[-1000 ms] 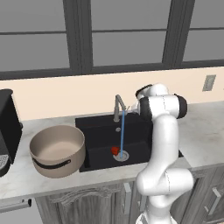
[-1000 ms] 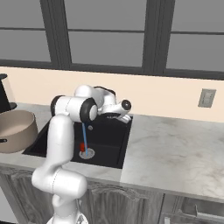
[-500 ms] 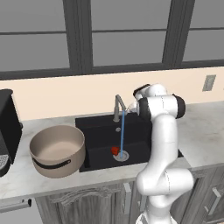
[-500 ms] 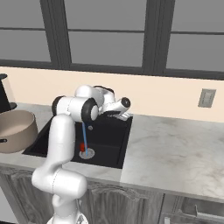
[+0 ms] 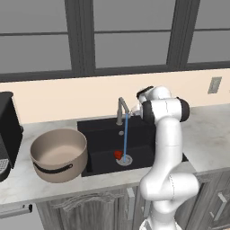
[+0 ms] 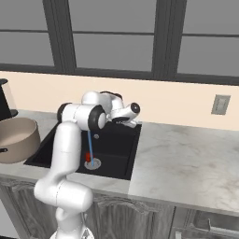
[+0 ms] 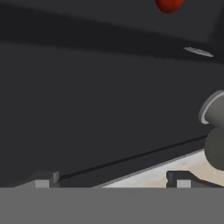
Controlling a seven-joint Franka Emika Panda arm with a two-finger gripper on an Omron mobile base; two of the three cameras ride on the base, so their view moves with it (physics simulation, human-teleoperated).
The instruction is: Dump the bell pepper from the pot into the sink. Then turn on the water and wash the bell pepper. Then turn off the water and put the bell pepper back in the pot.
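Little has changed since the earlier frames: the water point(image 5: 126, 134) is still seen falling from the faucet point(image 5: 120, 109) to the drain point(image 5: 124, 159), and the pepper point(image 5: 118, 154) is still lying beside it in the sink point(image 5: 101, 134). The gripper point(image 6: 125, 122), seemingly shifted slightly, is held by the faucet base, jaws spread wide and empty. The pot point(image 5: 58, 155) is left on the counter point(image 5: 18, 179).

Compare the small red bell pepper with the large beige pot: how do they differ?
The small red bell pepper is far smaller than the large beige pot. The pepper lies in the black sink beside the drain; the pot stands empty on the counter, left of the sink. Both are rounded.
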